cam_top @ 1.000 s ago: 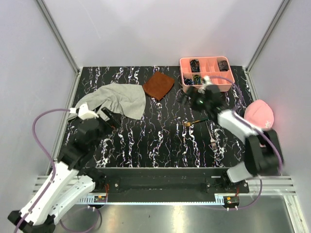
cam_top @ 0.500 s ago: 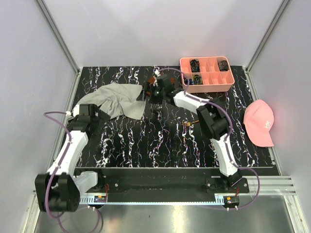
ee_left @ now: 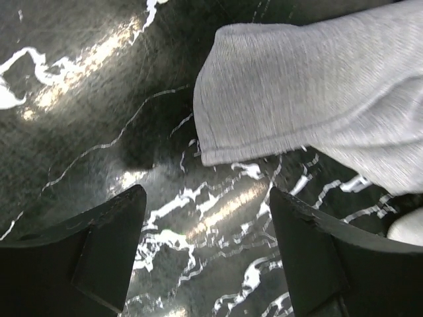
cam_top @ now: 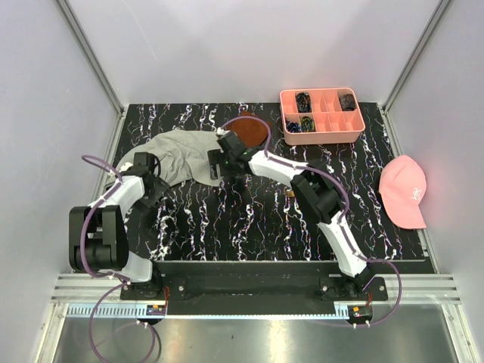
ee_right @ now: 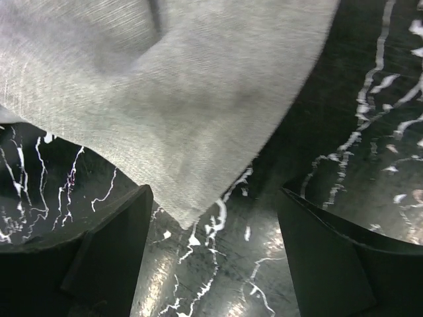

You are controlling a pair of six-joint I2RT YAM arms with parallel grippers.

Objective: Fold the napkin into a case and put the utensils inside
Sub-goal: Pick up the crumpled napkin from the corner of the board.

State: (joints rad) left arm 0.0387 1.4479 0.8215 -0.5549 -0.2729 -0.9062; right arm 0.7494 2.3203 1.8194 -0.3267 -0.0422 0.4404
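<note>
- I see the napkin point(cam_top: 181, 153) lying crumpled and unfolded on the desk point(cam_top: 249, 227), towards the far-left corner, with no case formed yet.
- My left gripper point(cam_top: 156, 178) sits low at the napkin's near-left side. On its wrist camera it point(ee_left: 208, 231) is released, jaws wide apart with only bare desk between them. A hemmed, rounded corner of the napkin point(ee_left: 277, 99) lies just ahead of the jaws.
- My right gripper point(cam_top: 220, 162) is at the napkin's right edge, near the middle of the desk's far half. It point(ee_right: 215, 244) is also released and grasps nothing. A pointed corner of the napkin point(ee_right: 192, 119) reaches the mouth of the gap between the jaws. I cannot tell whether it touches either one.
- Of the utensils, I can make out only a gold-coloured tip point(cam_top: 290, 195) just beside the right arm point(cam_top: 321, 198), right of centre. The rest is hidden under that arm.
- A brown cloth point(cam_top: 255, 134) lies just past the right gripper, partly under its cable.
- A pink tray point(cam_top: 321, 138) stands at the far-right corner, and a pink cap point(cam_top: 404, 190) rests on the right edge.
</note>
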